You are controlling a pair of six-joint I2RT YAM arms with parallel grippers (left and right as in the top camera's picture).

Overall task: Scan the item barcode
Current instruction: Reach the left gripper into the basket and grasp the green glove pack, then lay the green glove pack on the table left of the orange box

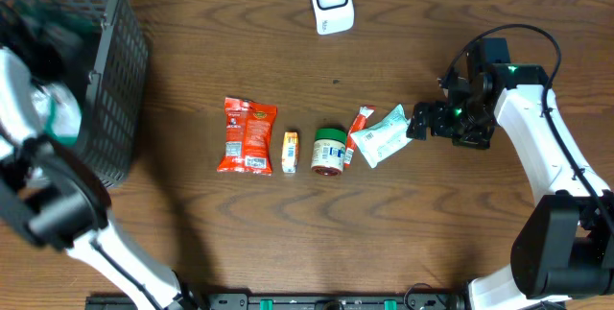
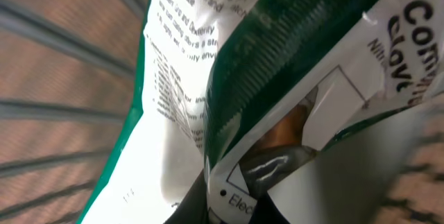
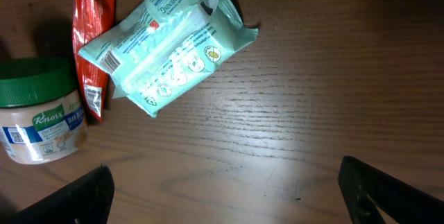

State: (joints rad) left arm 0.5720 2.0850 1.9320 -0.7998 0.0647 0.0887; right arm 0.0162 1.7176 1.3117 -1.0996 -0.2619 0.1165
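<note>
The white scanner (image 1: 331, 1) stands at the back edge of the table. Inside the grey plastic basket (image 1: 120, 70) my left gripper (image 2: 236, 197) is shut on a green-and-white printed packet (image 2: 277, 64), which fills the left wrist view. In the overhead view the left arm (image 1: 29, 84) reaches into the basket and a bit of that packet (image 1: 59, 116) shows beside it. My right gripper (image 3: 225, 196) is open over bare wood, just right of a mint-green wipes packet (image 3: 166, 44) and touching nothing.
A row lies mid-table: a red snack bag (image 1: 246, 135), a small yellow box (image 1: 290, 152), a green-lidded Knorr jar (image 1: 329, 151), a red sachet (image 1: 358, 128), then the wipes packet (image 1: 382, 135). Basket bars (image 2: 62, 106) close in on the left gripper.
</note>
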